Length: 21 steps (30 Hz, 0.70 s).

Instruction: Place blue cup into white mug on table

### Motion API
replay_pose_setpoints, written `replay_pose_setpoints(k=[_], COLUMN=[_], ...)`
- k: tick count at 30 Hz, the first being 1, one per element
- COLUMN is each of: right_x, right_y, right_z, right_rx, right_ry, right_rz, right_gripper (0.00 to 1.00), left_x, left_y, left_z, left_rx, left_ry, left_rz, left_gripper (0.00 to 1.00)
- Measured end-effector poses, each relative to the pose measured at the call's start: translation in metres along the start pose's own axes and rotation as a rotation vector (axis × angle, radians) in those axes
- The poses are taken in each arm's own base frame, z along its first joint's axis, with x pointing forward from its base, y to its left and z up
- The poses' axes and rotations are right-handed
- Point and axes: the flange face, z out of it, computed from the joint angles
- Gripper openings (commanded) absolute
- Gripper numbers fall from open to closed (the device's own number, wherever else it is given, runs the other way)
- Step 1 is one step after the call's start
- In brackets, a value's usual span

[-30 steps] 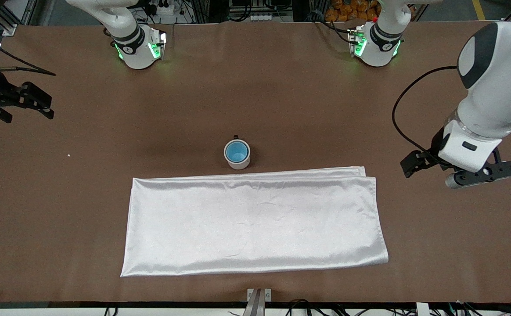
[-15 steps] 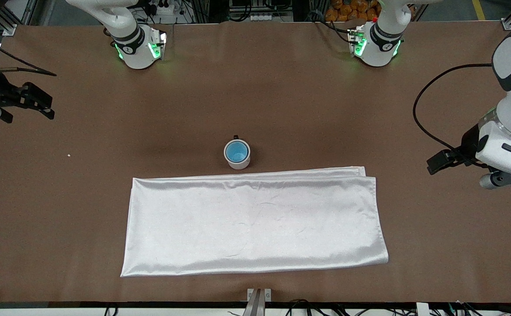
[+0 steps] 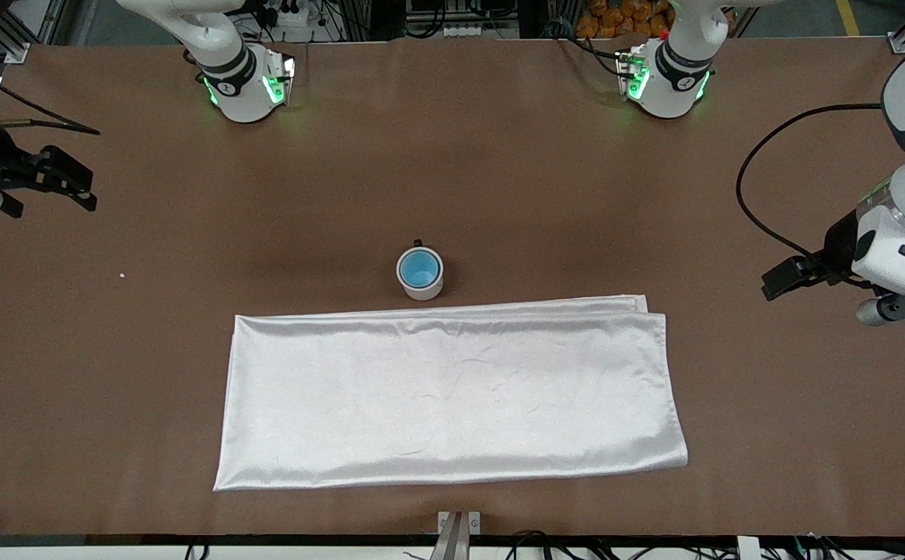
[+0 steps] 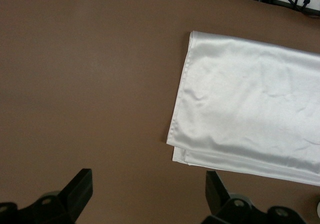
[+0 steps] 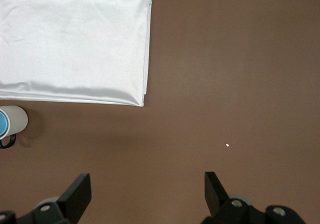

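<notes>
One round blue cup [image 3: 420, 269] sits inside one white cylindrical mug [image 3: 421, 286] on the matte brown table [image 3: 499, 179], at twelve o'clock of a single shiny, folded white cloth [image 3: 452, 397]. Both grippers hang empty over the table's ends, the left gripper [image 4: 150, 196] and right gripper [image 5: 147, 194] each with fingers spread wide. The front view and the right wrist view catch the mug's dark handle [image 5: 7, 142] and a white speck [image 5: 227, 145].

Robot lab: bench-mounted arm bases [image 3: 246, 82], cable clutter [image 3: 452, 19].

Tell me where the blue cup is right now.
The blue cup sits inside the white mug, which stands on the table near its middle, just farther from the front camera than the white cloth.
</notes>
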Motion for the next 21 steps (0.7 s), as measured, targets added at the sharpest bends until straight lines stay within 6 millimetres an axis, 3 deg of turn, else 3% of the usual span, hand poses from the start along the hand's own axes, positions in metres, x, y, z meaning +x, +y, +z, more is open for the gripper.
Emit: replay_pose_setpoints(k=[7,21], right_x=[-0.0005,-0.0003], right_y=[0.0000,0.0000], right_z=[0.0004,0.0010], right_rx=[0.000,0.000], right_ry=[-0.004,-0.007], right_rz=[0.000,0.000], right_gripper=[1.00,1.00], left_x=[0.0034,-0.0001], left_y=[-0.0111,-0.0086], left_z=[0.0003,0.0025], left_rx=[0.002,0.008], left_ry=[0.000,-0.023], left_rz=[0.081,0.092], left_gripper=[1.00,1.00])
